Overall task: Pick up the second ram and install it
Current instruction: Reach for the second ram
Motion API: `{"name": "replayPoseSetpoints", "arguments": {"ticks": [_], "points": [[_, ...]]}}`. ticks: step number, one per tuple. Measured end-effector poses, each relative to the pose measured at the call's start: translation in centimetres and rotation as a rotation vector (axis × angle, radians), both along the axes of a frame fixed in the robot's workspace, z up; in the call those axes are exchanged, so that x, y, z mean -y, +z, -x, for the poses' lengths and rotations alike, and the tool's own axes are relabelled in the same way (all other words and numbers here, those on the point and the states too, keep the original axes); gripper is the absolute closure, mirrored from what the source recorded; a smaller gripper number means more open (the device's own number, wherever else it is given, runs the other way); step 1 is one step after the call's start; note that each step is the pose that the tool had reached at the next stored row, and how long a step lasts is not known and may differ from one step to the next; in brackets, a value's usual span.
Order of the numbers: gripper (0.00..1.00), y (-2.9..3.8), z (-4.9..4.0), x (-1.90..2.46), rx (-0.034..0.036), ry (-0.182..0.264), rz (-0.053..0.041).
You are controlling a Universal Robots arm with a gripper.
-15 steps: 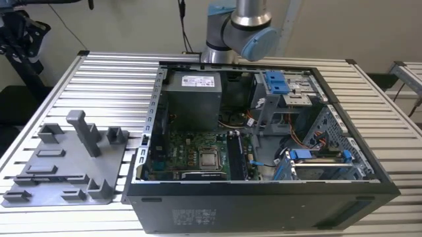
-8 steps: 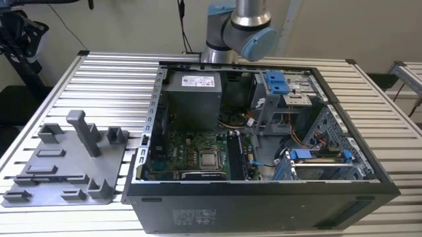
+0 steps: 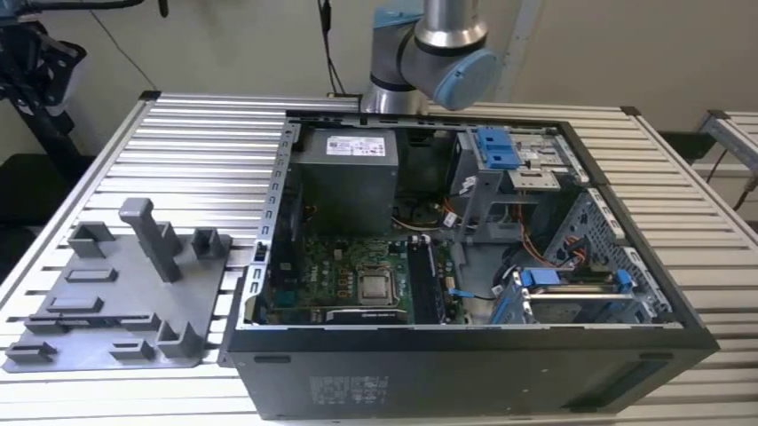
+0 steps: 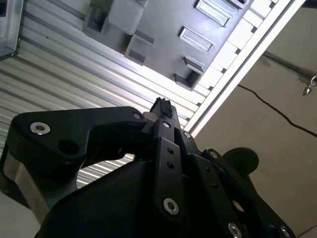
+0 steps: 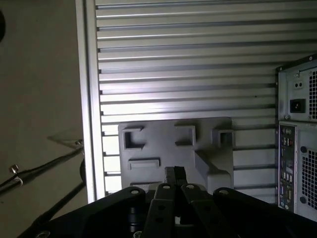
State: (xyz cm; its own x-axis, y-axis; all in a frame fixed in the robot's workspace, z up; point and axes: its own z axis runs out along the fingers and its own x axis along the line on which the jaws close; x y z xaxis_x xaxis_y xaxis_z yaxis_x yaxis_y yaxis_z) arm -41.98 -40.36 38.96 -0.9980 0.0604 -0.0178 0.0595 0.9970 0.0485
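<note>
A ribbed aluminium table [image 3: 201, 133] fills my exterior view, with an open computer case [image 3: 474, 373] lying on it and the arm [image 3: 427, 53] rising at 12 o'clock behind the case. At 9 o'clock of the case, just beside its wall, sits the grey fixture plate [image 3: 113, 327] with its upright posts. A long, thin dark strip sits across two of its holders; the other pockets I can see on it look bare.

In both wrist views the gripper [image 5: 174, 172] [image 4: 162, 105] hangs high above the table with the fixture plate [image 5: 163, 144] [image 4: 163, 20] beneath it, well apart. Its black fingertips are pressed together with nothing between them. In the first wrist view the back panel of the case [image 5: 297, 148] stands at 3 o'clock of the plate.

Inside the case, the memory slots [image 3: 424, 280] run just at 3 o'clock of the processor [image 3: 376, 286]. Long dark strips stand there. I cannot tell whether one of them is the second ram, and I cannot pick it out elsewhere with certainty.
</note>
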Motion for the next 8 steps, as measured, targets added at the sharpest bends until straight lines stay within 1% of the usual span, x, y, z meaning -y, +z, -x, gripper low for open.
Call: {"name": "replayPoseSetpoints", "arguments": {"ticks": [1, 3, 5, 8], "points": [[0.89, -0.03, 0.0, 0.18, 0.0, 0.0, -0.0001], [0.89, -0.13, 0.0, 0.83, 0.0, 0.0, -0.0001], [0.89, -0.23, 0.0, 1.34, -0.0001, 0.0, -0.0001], [0.89, -0.36, -0.02, 2.46, -0.0001, 0.0, 0.0]]}}
